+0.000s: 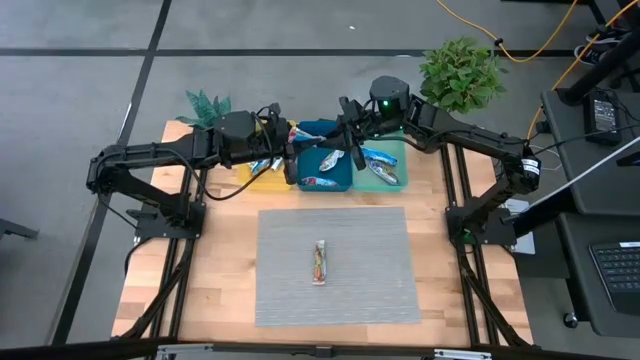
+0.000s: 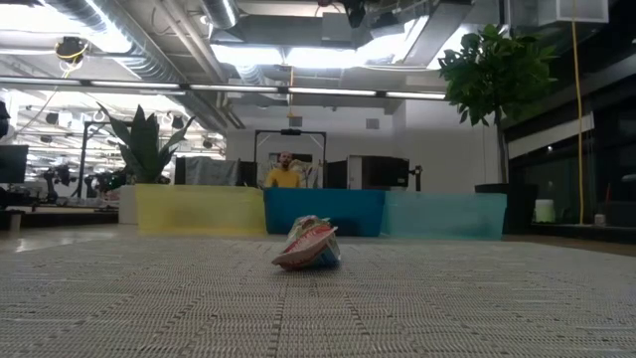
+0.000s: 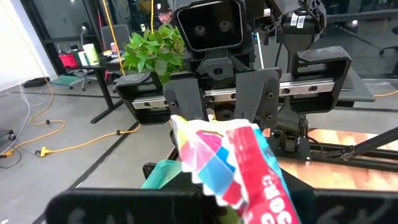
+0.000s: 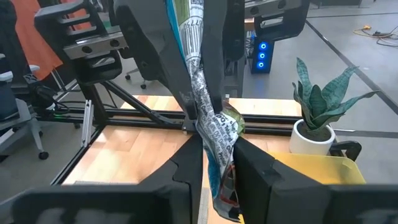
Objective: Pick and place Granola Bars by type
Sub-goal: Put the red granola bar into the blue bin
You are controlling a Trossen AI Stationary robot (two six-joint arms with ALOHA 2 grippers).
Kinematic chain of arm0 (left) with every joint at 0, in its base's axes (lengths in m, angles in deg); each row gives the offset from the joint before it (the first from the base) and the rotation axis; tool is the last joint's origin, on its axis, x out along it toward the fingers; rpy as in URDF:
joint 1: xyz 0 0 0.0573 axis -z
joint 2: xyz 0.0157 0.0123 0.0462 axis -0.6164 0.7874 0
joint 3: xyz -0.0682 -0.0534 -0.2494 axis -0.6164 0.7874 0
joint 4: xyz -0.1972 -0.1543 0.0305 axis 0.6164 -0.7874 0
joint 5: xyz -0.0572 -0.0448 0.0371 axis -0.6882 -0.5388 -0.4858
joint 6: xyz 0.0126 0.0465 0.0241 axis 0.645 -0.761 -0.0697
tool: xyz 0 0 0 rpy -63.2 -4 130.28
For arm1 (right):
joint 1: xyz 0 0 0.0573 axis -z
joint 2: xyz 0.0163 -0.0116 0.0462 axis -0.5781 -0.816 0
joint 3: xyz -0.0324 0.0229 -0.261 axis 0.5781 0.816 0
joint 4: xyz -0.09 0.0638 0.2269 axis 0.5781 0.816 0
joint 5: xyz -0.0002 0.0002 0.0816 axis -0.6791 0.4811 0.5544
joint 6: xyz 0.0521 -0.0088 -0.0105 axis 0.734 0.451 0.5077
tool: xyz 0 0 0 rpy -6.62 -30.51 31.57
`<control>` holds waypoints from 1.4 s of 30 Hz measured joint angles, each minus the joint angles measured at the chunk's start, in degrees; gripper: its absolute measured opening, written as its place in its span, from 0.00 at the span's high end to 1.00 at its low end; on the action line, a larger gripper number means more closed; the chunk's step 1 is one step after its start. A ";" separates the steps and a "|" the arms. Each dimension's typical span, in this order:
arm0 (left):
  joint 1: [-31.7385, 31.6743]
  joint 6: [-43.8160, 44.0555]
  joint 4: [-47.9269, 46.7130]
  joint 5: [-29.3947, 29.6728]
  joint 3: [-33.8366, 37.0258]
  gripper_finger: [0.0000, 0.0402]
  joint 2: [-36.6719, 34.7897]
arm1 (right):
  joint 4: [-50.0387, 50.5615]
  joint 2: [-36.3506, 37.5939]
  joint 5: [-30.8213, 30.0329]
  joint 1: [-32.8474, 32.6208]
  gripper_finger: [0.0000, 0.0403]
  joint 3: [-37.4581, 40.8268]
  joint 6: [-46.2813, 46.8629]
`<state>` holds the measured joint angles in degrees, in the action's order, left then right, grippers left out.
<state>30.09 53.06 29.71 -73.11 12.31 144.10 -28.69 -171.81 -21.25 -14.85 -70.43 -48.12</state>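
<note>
Grip status, left gripper: clamped on a red-orange multicoloured granola bar, which stands up between my fingers with its crinkled end free above them. The right gripper meets mine head-on, and the same bar hangs down into it. I cannot tell whether that gripper pinches the wrapper or merely stands around it.

Both grippers are raised off the table and sit tip to tip. Directly beneath them lie the blue tray and the yellow tray, side by side. The teal tray follows just beyond the right gripper.

Contents noted:
- Blue tray: a silvery-white bar and a red-and-blue bar.
- Teal tray: a blue bar and a silvery bar.
- Yellow tray: a few bars, largely hidden under my left wrist.

One more multicoloured bar lies well apart from both grippers, alone at the middle of the grey woven mat and touching nothing else. A leafy potted plant stands behind the right arm.
</note>
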 joint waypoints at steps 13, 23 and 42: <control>0.00 -0.89 -0.07 -1.92 0.00 0.94 0.00 | 0.02 0.00 0.00 0.00 0.80 0.00 0.00; 0.00 -0.88 -0.07 -1.67 0.00 0.95 0.00 | -0.05 0.00 -0.02 0.00 0.80 0.00 -1.97; -8.73 -6.99 -3.94 -1.49 0.02 0.95 -4.98 | -1.19 0.28 -16.92 2.75 0.37 -0.04 -3.23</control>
<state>21.36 46.07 25.77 -74.60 12.34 139.12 -29.88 -171.52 -38.17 -12.10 -70.47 -51.36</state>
